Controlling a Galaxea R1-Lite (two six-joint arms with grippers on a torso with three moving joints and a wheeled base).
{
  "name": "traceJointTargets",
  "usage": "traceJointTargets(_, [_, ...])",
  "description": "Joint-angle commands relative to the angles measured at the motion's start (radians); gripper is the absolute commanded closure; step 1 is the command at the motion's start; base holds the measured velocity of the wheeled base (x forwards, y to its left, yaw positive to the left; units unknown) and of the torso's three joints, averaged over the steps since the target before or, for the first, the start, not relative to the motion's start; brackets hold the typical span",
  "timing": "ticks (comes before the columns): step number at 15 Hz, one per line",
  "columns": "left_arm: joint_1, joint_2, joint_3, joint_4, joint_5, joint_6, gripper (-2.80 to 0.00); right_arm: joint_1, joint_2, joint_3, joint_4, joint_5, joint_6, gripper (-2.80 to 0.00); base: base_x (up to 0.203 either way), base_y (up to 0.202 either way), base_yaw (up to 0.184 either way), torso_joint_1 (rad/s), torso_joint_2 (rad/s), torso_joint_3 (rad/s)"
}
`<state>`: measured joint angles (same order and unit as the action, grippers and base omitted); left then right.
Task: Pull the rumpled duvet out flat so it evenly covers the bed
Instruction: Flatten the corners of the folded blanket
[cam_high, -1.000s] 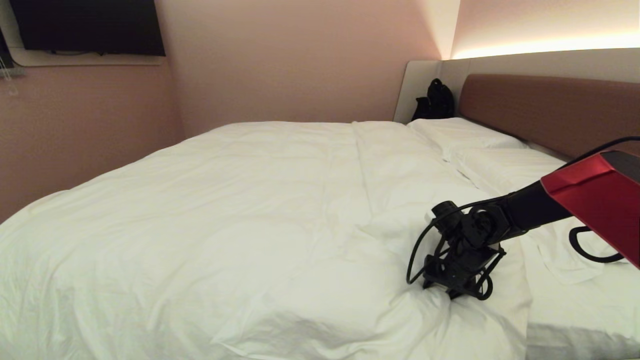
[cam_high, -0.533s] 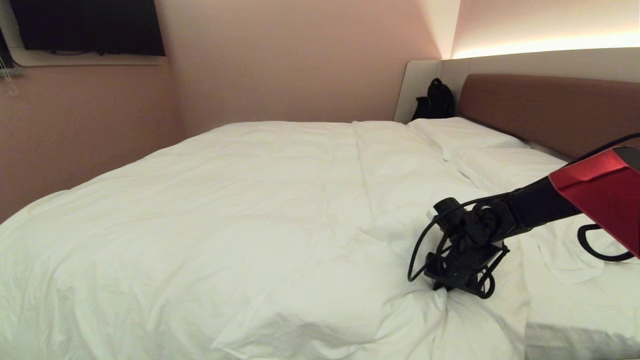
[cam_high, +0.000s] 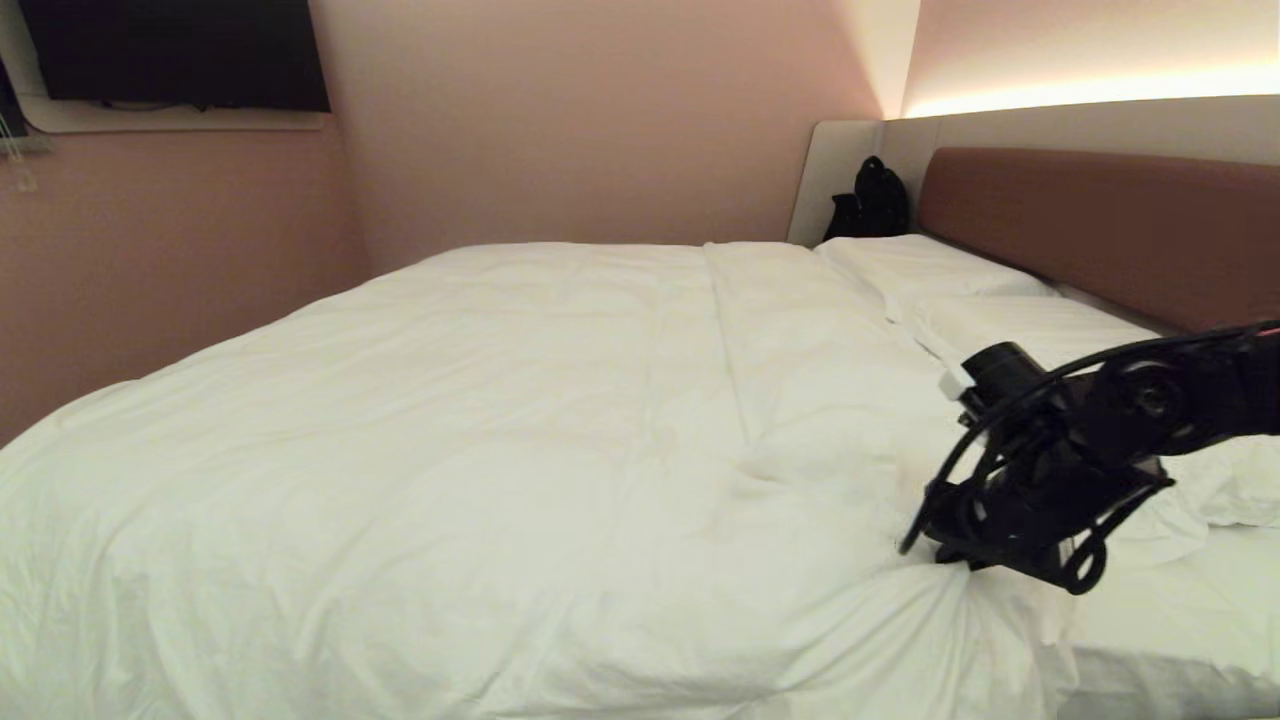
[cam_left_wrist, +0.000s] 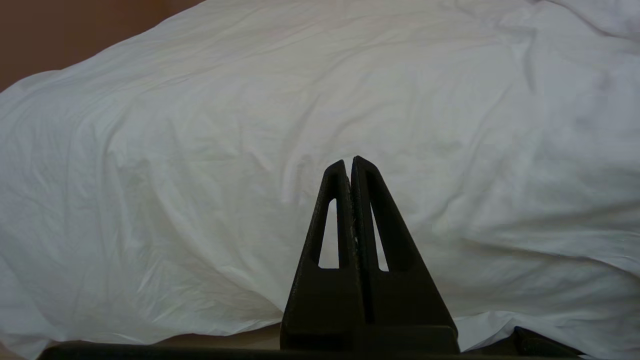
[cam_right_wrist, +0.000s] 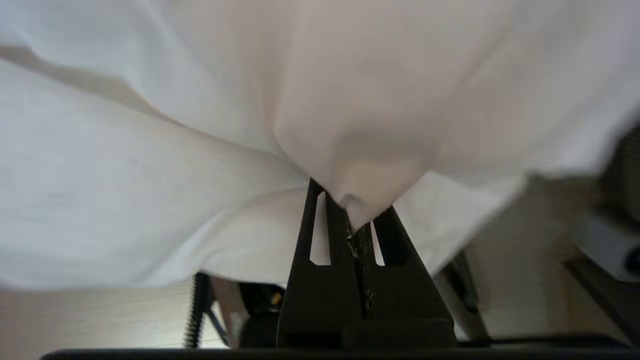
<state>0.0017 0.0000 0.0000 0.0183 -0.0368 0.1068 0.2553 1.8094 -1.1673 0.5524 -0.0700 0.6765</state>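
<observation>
Head view: since the earlier frame the right gripper (cam_high: 985, 562) has shifted along the near edge toward the brown headboard (cam_high: 1100, 225), dragging a bunched fold of the duvet (cam_high: 500, 430) with it. The duvet spreads away from the headboard across most of the bed (cam_high: 1150, 690), its long centre seam parallel to the headboard. Toward the headboard from the gripper, pillows (cam_high: 930, 265) and bare sheet show, so the coming pull likely runs that way. The right arm is the nearer. Pink walls, a wall television (cam_high: 175, 50) and a black bag (cam_high: 868, 200) surround the bed.

Left wrist view: the left gripper (cam_left_wrist: 349, 162) hangs beside the duvet, fingers pressed together, empty.

Right wrist view: the fingers (cam_right_wrist: 336, 220) pinch a peak of duvet fabric.
</observation>
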Motion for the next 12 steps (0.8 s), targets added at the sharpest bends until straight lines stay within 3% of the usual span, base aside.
traceJointTargets(1, [0.0,0.0,0.0,0.0,0.0,0.001,0.0,-0.002,-0.209,0.119,0.069,-0.162,-0.03,0.0,0.0,0.0,0.0,0.0,0.0,0.0])
traceJointTargets(4, [0.0,0.0,0.0,0.0,0.0,0.001,0.0,-0.006,-0.339,0.248,0.096,-0.265,-0.058,0.0,0.0,0.0,0.0,0.0,0.0,0.0])
traceJointTargets(8, [0.0,0.0,0.0,0.0,0.0,-0.001,0.0,-0.021,-0.456,0.314,0.113,-0.36,-0.089,0.0,0.0,0.0,0.0,0.0,0.0,0.0])
traceJointTargets(12, [0.0,0.0,0.0,0.0,0.0,0.0,0.0,-0.08,-0.583,0.377,0.142,-0.395,-0.147,0.0,0.0,0.0,0.0,0.0,0.0,0.0])
